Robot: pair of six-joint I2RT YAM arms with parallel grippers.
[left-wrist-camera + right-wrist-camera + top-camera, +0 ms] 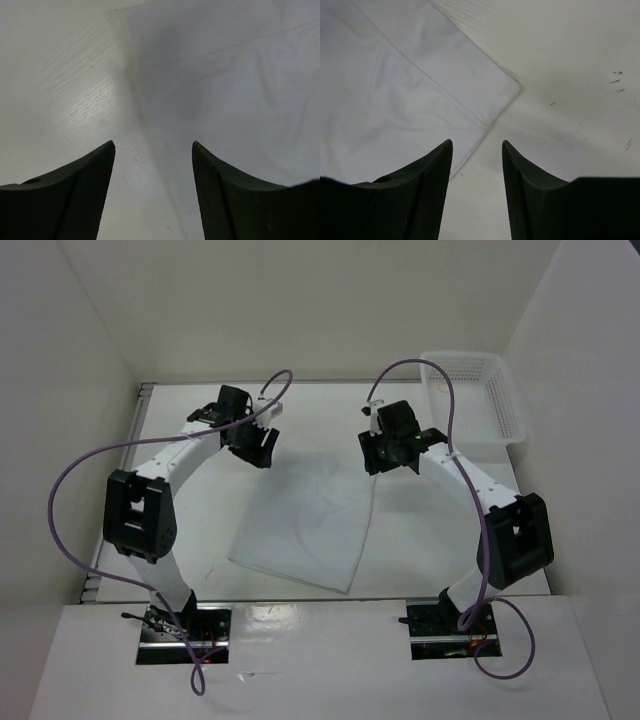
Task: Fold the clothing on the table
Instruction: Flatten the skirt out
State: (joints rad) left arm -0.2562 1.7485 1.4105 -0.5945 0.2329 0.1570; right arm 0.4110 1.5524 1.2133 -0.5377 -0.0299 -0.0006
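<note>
The clothing (pixel 310 520) is a thin white sheet lying flat mid-table, slightly skewed. My left gripper (pixel 263 448) hovers at its far left corner and my right gripper (pixel 381 456) at its far right corner. In the left wrist view the left gripper (pixel 152 144) is open, and the clothing (pixel 225 100) has its edge running down between the two fingers. In the right wrist view the right gripper (pixel 477 142) is open and narrower. The corner of the clothing (pixel 395 100) lies just ahead, its hem passing by the left finger (pixel 427 190). Neither holds anything.
A white mesh basket (pixel 478 400) stands at the table's (pixel 430 540) far right corner. White walls close in on three sides. Purple cables loop over both arms. Small dark marks dot the tabletop (pixel 617 80) right of the right gripper.
</note>
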